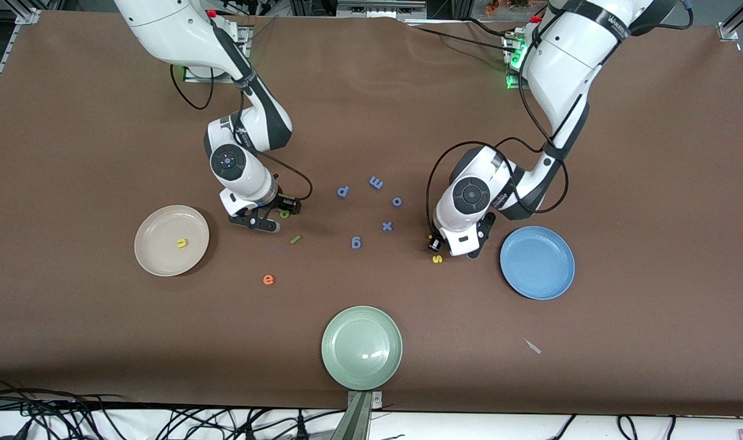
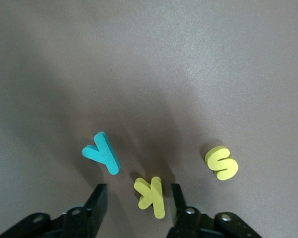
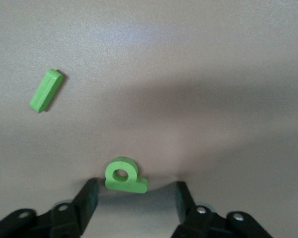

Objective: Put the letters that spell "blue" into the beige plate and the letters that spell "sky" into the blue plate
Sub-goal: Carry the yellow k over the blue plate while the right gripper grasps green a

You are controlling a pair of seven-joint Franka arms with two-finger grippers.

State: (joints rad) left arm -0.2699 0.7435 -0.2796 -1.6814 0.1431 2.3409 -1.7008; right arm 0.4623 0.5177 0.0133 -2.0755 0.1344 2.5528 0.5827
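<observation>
My left gripper [image 1: 454, 247] is low over the table beside the blue plate [image 1: 537, 263]. It is open, with the yellow k [image 2: 150, 197] lying between its fingers and close to one finger [image 2: 178, 201]. The teal y [image 2: 102, 152] and yellow s [image 2: 221, 162] [image 1: 436, 259] lie just past it. My right gripper [image 1: 256, 223] is open and low next to the beige plate [image 1: 148, 239], with the green b [image 3: 123, 175] [image 1: 284, 213] at its fingertips. The green l [image 3: 46, 89] [image 1: 295, 239] lies nearby. A yellow u [image 1: 181, 243] is in the beige plate. The orange e [image 1: 268, 279] lies nearer the front camera.
A pale green plate [image 1: 362, 347] sits near the table's front edge. Several blue-purple letters [image 1: 387, 226] are scattered between the two grippers. A small pale scrap [image 1: 532, 346] lies on the table nearer the front camera than the blue plate.
</observation>
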